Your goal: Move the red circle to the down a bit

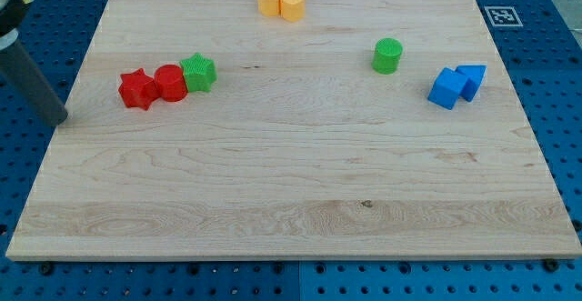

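One red circle (170,83) sits upper left, touching a red star (137,90) and green star (198,72); my tip (62,119), fingerless and grasping nothing, rests well left.

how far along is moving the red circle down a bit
Nothing looks done: the red circle sits wedged between the red star and green star. In hand: my tip is at the board's left edge, apart from them. Left: reach above the circle and push it down.
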Robot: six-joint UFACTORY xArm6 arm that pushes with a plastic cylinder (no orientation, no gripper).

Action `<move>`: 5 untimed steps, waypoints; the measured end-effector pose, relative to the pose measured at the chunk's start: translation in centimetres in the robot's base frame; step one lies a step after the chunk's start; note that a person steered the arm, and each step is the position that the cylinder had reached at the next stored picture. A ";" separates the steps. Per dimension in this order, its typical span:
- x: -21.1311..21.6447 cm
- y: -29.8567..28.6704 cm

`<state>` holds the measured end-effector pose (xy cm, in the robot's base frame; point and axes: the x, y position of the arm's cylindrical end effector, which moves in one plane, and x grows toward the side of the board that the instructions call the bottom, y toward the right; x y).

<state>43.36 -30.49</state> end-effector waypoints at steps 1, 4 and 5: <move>-4.5 0.3; -5.2 11.6; -4.7 15.1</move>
<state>38.62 -15.40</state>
